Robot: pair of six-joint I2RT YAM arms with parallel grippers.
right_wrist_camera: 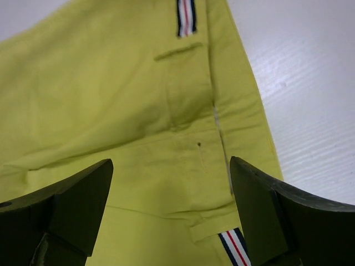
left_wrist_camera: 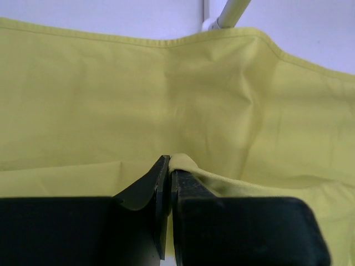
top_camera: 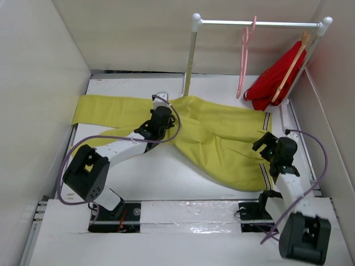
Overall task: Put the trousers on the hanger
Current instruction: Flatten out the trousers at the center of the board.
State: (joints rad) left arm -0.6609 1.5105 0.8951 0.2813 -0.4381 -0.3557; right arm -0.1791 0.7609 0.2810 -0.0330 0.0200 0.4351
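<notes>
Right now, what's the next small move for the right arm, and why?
Probably lower the right pincer and close it on the waistband. It hangs open above that edge of the trousers, while the left pincer is shut on a fold of cloth, so a second grip seems needed before lifting.

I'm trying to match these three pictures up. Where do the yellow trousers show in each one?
Top external: the trousers lie spread across the picture's middle, waistband right.
Left wrist: they fill the picture; the left gripper pinches a fold.
Right wrist: their waistband end fills left and middle, beyond the open right gripper.
Landmarks: the rack post links top and left wrist; the striped trim, top and right wrist.
</notes>
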